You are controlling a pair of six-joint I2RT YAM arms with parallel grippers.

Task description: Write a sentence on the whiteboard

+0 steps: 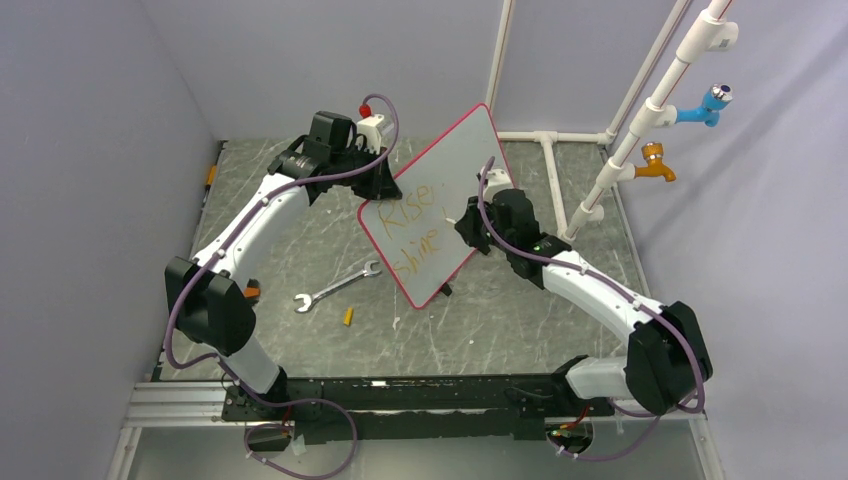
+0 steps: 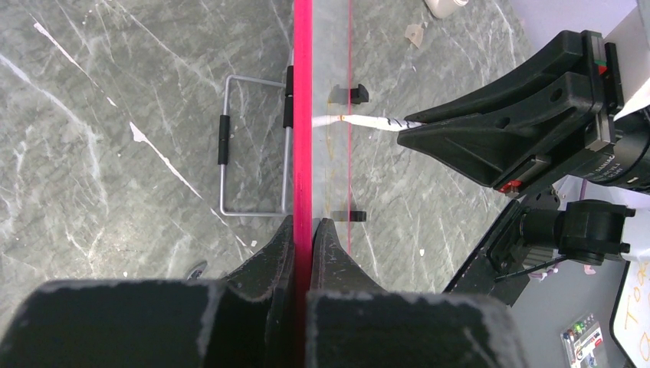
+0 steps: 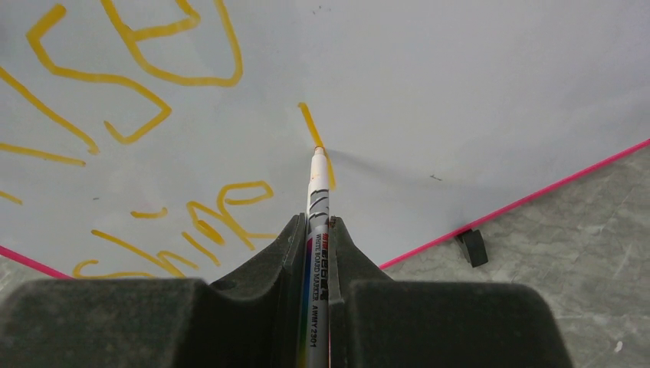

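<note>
Between left gripper's (image 2: 305, 228) closed jaws, whiteboard (image 2: 303, 115) rim running to 12 o'clock, right gripper (image 3: 320, 227) pinching marker (image 3: 319, 184), tip touching board at 12 o'clock

White arm links (image 1: 265, 210), bulky black joints (image 1: 215, 310), thin purple cables (image 1: 168, 325) alongside.

The whiteboard (image 1: 455, 165) shows a smooth, glossy white face with a pink rim, the bench (image 1: 300, 225) a matt grey marbled surface, the wrench (image 1: 336, 287) bright metal, the marker (image 3: 318, 192) a glossy printed barrel, and the left hand (image 2: 304, 230) scuffed matt black plastic.
</note>
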